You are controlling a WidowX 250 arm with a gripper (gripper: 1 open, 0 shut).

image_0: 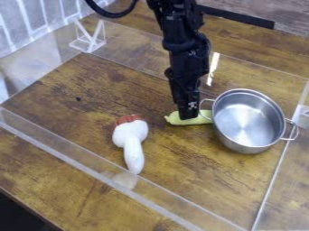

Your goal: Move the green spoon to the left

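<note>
The green spoon [191, 118] is a small yellow-green piece lying on the wooden table just left of the steel pot [250, 124]. My gripper [185, 112] points straight down onto it, its dark fingertips at the spoon, which shows on both sides of them. The fingers stand close together, but their tips blend into the spoon, so whether they grip it is unclear. The spoon still rests on the table.
A white chunky-handled utensil with a red tip [129, 144] lies to the front left. A low clear acrylic wall [72, 149] rings the work area. A clear stand [87, 36] sits at the back left. A pale streak shows on the clear wall behind the pot.
</note>
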